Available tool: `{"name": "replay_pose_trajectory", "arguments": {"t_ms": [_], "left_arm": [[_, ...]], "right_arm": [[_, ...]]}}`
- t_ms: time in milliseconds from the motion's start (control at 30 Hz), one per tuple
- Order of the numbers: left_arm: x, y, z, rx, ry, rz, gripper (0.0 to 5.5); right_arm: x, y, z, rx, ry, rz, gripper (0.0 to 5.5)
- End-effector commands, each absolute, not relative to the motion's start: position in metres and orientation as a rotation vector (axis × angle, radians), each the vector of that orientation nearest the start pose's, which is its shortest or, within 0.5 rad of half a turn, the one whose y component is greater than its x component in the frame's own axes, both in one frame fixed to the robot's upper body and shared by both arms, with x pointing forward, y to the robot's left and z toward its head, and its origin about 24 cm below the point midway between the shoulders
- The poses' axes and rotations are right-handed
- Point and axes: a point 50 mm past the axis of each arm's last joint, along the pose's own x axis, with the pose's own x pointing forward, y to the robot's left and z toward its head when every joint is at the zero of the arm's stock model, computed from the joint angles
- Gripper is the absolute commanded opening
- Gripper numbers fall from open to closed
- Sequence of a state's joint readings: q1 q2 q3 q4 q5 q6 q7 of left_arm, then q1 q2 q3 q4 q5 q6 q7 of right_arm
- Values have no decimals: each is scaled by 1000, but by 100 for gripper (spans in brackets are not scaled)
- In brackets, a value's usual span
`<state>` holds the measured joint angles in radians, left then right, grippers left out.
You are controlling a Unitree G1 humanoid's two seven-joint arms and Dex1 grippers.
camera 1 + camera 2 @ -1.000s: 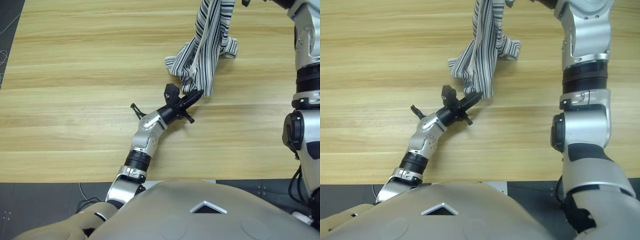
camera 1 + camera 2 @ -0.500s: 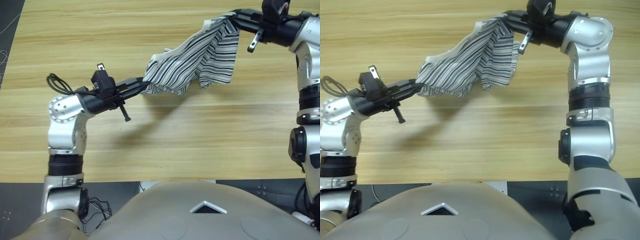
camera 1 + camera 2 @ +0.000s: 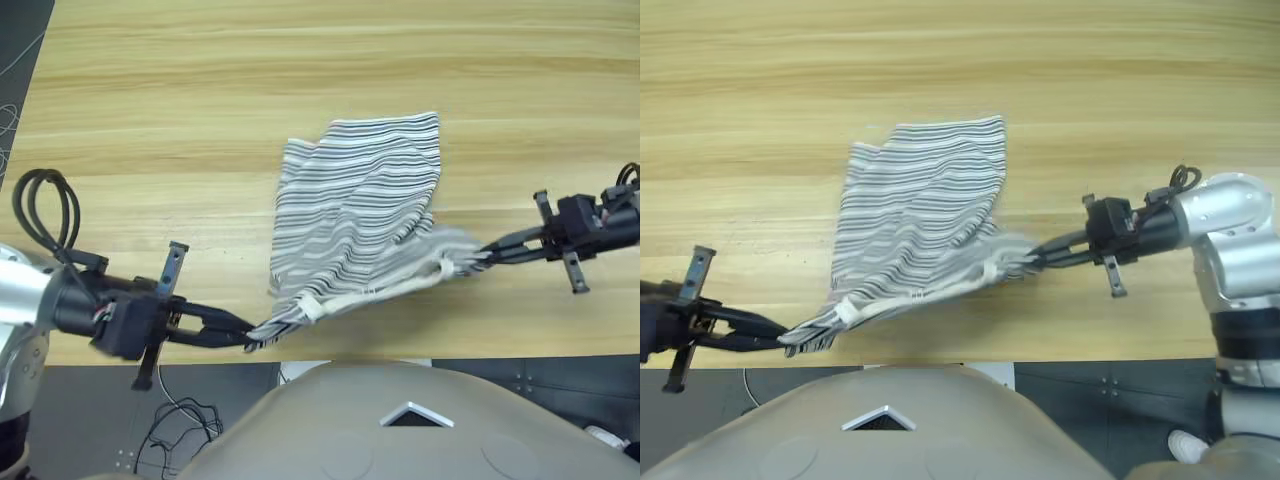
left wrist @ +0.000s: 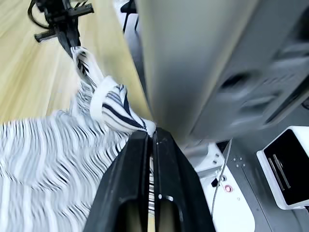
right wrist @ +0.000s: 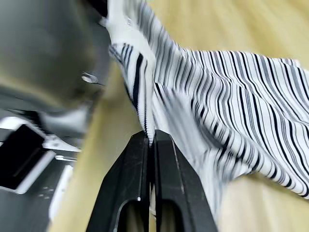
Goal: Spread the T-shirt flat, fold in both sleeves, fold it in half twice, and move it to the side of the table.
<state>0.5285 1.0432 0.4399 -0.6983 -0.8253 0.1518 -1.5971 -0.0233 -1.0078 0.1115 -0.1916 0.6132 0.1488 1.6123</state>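
At table edge [image 3: 500,350], T-shirt [image 3: 360,210] (left gripper [image 3: 246,340], right gripper [image 3: 486,252])

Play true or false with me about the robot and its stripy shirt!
1. The shirt has dark and white stripes. True.
2. The left fingers pinch one edge of the shirt. True.
3. The right fingers are open and hold nothing. False: they are shut on the shirt too.
4. The shirt sits neatly folded on the table. False: it is unfolded and wrinkly, stretched between both arms.

Soft striped cloth T-shirt [image 3: 365,200] — smooth pale wood-grain table [image 3: 200,90], matt
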Motion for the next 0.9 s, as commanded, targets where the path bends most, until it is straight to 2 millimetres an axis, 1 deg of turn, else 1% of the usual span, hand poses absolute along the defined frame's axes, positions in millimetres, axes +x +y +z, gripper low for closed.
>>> {"name": "replay_pose_trajectory", "arguments": {"t_ms": [33, 100, 167, 233, 300, 333, 367, 400, 433, 467, 500, 533, 600, 633, 667, 700, 733, 767, 833, 867, 900], "left_arm": [[103, 215, 183, 309, 182, -1857, 11], [100, 214, 184, 297, 186, -1863, 11], [99, 215, 182, 306, 205, -1853, 11], [120, 222, 167, 444, 278, -1717, 11], [172, 234, 147, 700, 319, -1444, 11], [206, 240, 142, 805, 303, -1282, 11], [242, 243, 142, 925, 251, -1126, 11], [282, 246, 147, 1002, 203, -950, 11], [320, 246, 160, 1064, 155, -771, 11], [351, 245, 176, 1116, 111, -605, 11], [376, 245, 201, 1138, 58, -423, 11], [391, 245, 223, 1145, 30, -302, 11], [407, 242, 258, 1160, -11, -149, 11], [410, 240, 269, 1165, -26, -104, 11], [413, 235, 285, 1156, -58, -50, 11], [415, 228, 307, 1150, -109, 10, 11], [413, 222, 333, 1146, -181, 80, 11], [408, 217, 362, 1135, -275, 155, 11], [394, 209, 408, 1108, -451, 274, 11], [385, 205, 429, 1084, -553, 333, 11], [376, 203, 445, 1068, -640, 381, 11]], "right_arm": [[180, -218, 129, -185, 404, 1852, 10], [176, -217, 130, -161, 404, 1866, 10], [178, -217, 128, -181, 394, 1851, 10], [199, -210, 120, -250, 328, 1716, 10], [247, -198, 108, -360, 247, 1404, 10], [275, -192, 106, -420, 193, 1263, 10], [302, -184, 108, -448, 138, 1143, 10], [332, -176, 116, -479, 92, 1002, 10], [360, -169, 130, -472, 51, 868, 10], [381, -162, 145, -472, 21, 757, 10], [399, -157, 165, -453, -12, 643, 10], [411, -152, 184, -459, -39, 552, 10], [425, -145, 222, -465, -96, 394, 10], [428, -143, 235, -471, -120, 339, 10], [430, -140, 253, -496, -151, 286, 10], [431, -138, 276, -509, -201, 226, 10], [429, -133, 302, -529, -273, 164, 10], [425, -129, 333, -535, -368, 104, 10], [411, -120, 378, -562, -554, 34, 10], [403, -115, 397, -592, -653, 13, 10], [397, -110, 407, -624, -726, 9, 10]]}}
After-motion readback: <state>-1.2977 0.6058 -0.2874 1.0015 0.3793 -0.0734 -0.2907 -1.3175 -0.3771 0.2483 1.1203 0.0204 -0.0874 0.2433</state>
